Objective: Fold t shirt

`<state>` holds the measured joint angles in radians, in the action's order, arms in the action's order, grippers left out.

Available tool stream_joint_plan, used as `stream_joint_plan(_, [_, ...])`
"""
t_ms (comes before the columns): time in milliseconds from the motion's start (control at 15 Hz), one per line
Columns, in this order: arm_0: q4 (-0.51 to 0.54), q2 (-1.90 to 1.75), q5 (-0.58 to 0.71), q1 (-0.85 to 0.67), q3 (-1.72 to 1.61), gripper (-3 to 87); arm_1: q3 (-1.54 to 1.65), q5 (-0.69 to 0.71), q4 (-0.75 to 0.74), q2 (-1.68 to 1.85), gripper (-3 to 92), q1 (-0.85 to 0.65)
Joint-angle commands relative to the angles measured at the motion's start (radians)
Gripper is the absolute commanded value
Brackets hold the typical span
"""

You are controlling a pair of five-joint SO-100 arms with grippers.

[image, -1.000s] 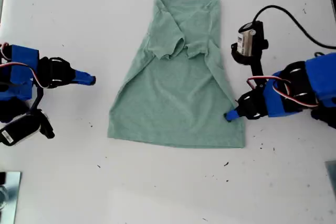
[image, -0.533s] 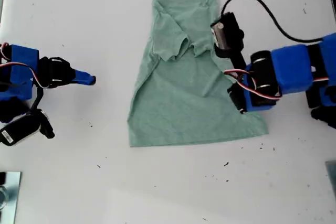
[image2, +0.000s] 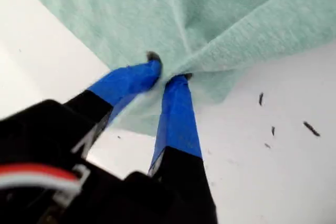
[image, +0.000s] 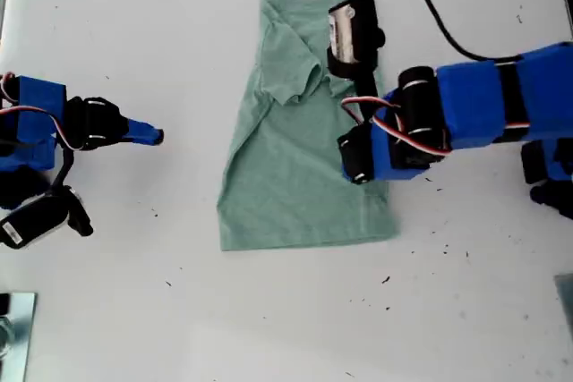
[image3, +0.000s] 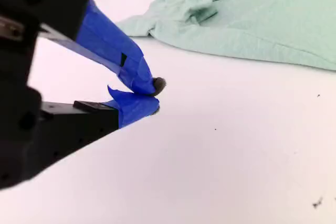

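- Here, at the exterior view's left, the second gripper (image: 154, 137) sits low over the white table (image: 107, 292), and its blue tips point toward the shirt.
- In the second wrist view the second gripper (image3: 155, 96) has its two tips pressed together with nothing between them, so it is clenched and empty.
- The t shirt (image3: 252, 19) lies well in front of those tips, with bare table (image3: 220, 166) between them.
- In the middle of the exterior view the t shirt (image: 291, 163) lies flat on the table, neck away from the camera and hem near it.
- Both short sleeves are folded in over the chest.
- The side of the shirt nearest the first gripper is lifted and drawn in over the body of the shirt, so the shirt looks narrow.
- From the exterior view's right, the first arm (image: 474, 118) reaches out over that side of the shirt.
- Its jaws are hidden under the arm in this view.
- In the first wrist view the first gripper (image2: 167, 74) is grasping the t shirt (image2: 220, 14): the blue tips pinch a bunched fold at the cloth's edge.
- The cloth spreads out beyond the tips, and the white table (image2: 273, 145) with a few dark specks shows beside them.
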<state>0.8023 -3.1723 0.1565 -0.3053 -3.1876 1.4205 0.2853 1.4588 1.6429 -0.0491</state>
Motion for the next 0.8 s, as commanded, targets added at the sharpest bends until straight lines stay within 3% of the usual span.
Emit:
stream_joint_plan(0, [0.002,-0.006,0.020,-0.002,-0.008,-0.2,0.023,-0.051,-0.169,0.012,24.2,0.018])
stream_joint_plan(267, [0.005,-0.017,0.023,-0.009,-0.008,-0.2,0.193,-0.129,-0.360,-0.008,34.1,0.054])
stream_joint_plan(333, [0.008,-0.023,0.023,-0.009,-0.009,-0.2,0.187,-0.123,-0.313,0.014,33.6,0.052])
stream_joint_plan(467, [0.021,-0.051,0.017,-0.006,-0.015,-0.2,-0.190,-0.028,0.052,0.071,31.7,0.049])
stream_joint_plan(533, [0.029,-0.069,0.015,-0.006,-0.018,-0.2,-0.304,0.021,0.156,0.097,30.0,0.038])
stream_joint_plan(667, [0.034,-0.077,0.014,-0.008,-0.021,-0.2,-0.190,0.055,0.273,0.262,19.1,-0.005])
stream_joint_plan(733, [0.034,-0.077,0.011,-0.008,-0.021,-0.2,0.081,0.074,0.256,0.428,12.3,-0.077])
